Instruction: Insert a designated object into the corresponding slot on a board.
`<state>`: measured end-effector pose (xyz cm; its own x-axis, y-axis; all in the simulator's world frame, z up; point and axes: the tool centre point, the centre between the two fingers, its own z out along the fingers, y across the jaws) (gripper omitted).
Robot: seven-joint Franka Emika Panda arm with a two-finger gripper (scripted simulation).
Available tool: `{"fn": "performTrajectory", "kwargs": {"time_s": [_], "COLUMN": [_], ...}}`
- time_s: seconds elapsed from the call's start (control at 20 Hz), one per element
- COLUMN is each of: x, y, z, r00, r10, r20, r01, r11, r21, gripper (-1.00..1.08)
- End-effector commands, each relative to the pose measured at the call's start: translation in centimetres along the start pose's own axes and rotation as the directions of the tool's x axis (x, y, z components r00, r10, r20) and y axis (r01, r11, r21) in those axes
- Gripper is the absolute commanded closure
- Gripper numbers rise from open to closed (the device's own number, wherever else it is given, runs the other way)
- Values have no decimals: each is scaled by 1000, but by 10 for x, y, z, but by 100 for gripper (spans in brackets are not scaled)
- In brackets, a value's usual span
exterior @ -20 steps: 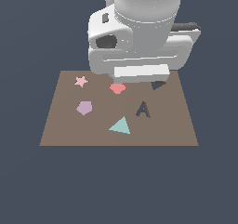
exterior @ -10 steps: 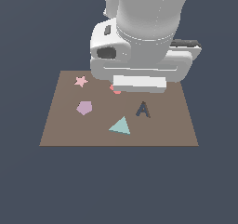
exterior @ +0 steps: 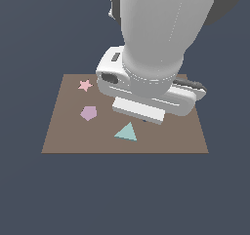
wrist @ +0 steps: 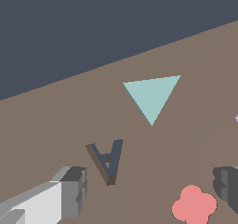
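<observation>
Hovering low over the brown board (exterior: 63, 131), my arm bulk blocking most of its middle and far side in the exterior view. My jaws stand wide apart and hold nothing: in the wrist view one finger (wrist: 69, 190) shows light grey with a dark tip, the other finger (wrist: 228, 188) is a dark block at the frame edge, with the tip of the letter-A recess and a red rounded piece between them.

The light-teal triangle (exterior: 126, 132) lies flat on the board near its front edge, just in front of my wrist housing, clear of my fingers. In the wrist view the same triangle (wrist: 152, 96) is fully visible, untouched, well apart from both fingertips.

The letter-A recess (wrist: 106, 160) sits between the triangle and my light finger, close to that finger. A red rounded piece (wrist: 194, 205) lies near the dark finger, not touching it.

Towards the exterior view's left: lilac pentagon (exterior: 88, 113) flat on the board, and a pink star (exterior: 85, 85) behind it near the far corner. A sliver of lilac shows at the wrist frame's edge.

Triangular slot not visible in either view; hidden under my arm, cannot tell where.
</observation>
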<state>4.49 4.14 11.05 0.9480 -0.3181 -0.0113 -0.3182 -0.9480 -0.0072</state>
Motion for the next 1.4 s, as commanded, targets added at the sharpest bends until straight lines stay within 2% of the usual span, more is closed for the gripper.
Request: {"fn": "performTrajectory", "kwargs": {"time_s": [0.0,0.45,0.85,1.05,1.35], "x": [11,45,61,64,64], "y": [-1,3,9,11,11], "z": [11,42,56,59,63], "r00": [996,938,885,873,873], "r10": [90,345,465,488,487], "r20": [-3,-10,-13,-14,-13], "r01": [-90,-345,-465,-488,-487], "r11": [996,938,885,873,873], "r21": [-1,-2,-1,-1,-1], "gripper": [-92,-92,-92,-92,-92]}}
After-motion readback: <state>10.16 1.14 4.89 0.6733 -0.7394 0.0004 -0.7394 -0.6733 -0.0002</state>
